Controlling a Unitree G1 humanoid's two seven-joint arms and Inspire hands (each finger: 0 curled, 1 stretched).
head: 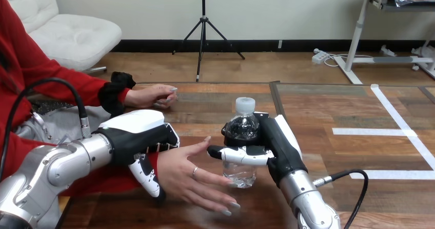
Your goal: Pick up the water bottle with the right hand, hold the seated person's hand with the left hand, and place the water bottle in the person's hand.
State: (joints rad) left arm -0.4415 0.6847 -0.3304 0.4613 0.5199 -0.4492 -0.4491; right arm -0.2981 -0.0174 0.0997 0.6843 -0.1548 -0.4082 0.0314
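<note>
The water bottle (pixel 240 173) is seen upright near the middle of the wooden table (pixel 318 111), with its white cap (pixel 244 105) on. It is grasped by the right hand (pixel 279 147), which comes in from 5 o'clock: the thumb (pixel 241 154) is laid across the near face of the bottle and the fingers are wrapped round its far side. Whether the bottle's base rests on the table or is raised just off it cannot be told.

At 9 o'clock of the bottle, just beside it, the person's near hand (pixel 187 175) is held open, its thumb pointed to 2 o'clock and its fingers stretched toward 4 o'clock, below the bottle's base. No contact between this hand and the bottle can be made out.

The wrist of that hand is clasped by the left hand (pixel 134 131): the fingers are curled over it from the far side and the thumb (pixel 146 175) is bent down along its near side.

The person's far hand (pixel 154 95) is laid with curled fingers on the table at 10 o'clock of the bottle, well apart from it. Strips of white tape (pixel 397 117) are stuck to the table at 3 o'clock.
</note>
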